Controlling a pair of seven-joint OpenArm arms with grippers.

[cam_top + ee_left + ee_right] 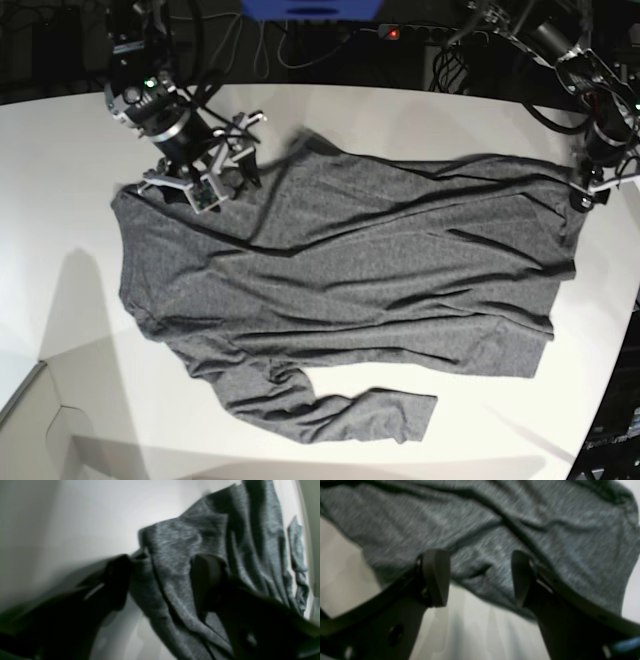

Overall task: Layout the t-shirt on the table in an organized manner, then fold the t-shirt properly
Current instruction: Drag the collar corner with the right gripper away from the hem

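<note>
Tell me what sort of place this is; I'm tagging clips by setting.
Probably a robotics lab bench: a white table holds one grey shirt, with two robot arms at the far edge and tangled cables behind.

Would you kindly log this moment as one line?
t-shirt: spread on table | right gripper: open over shirt edge | left gripper: at shirt corner

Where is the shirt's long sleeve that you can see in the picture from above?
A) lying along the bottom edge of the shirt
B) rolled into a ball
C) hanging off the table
A: in the base view the t-shirt lies spread on the table, one sleeve stretched flat below its body.
</note>
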